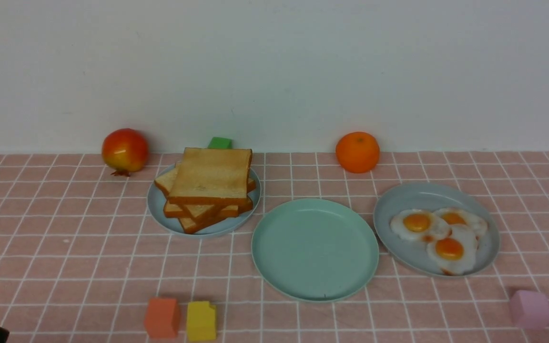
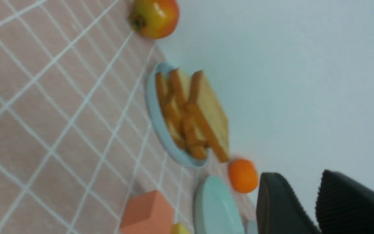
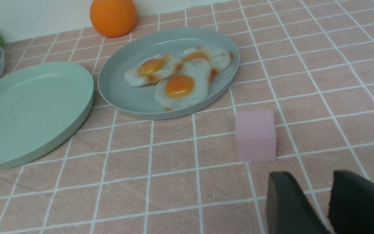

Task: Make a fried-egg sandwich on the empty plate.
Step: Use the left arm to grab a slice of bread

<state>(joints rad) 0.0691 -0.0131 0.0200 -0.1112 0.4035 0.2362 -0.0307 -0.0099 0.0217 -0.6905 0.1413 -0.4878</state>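
While both grippers [image 2: 304,195] [image 3: 317,195] stand apart-jawed, the toast [image 1: 210,176] lies well away.

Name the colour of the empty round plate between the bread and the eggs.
Mint green; it shows best in the front view.

no text, label, brand, number or sign can be read in any of the three views. the green plate [image 1: 315,250] shows one small dark mark near its rim, too small to tell whether it is a letter, a sign or only a speck.
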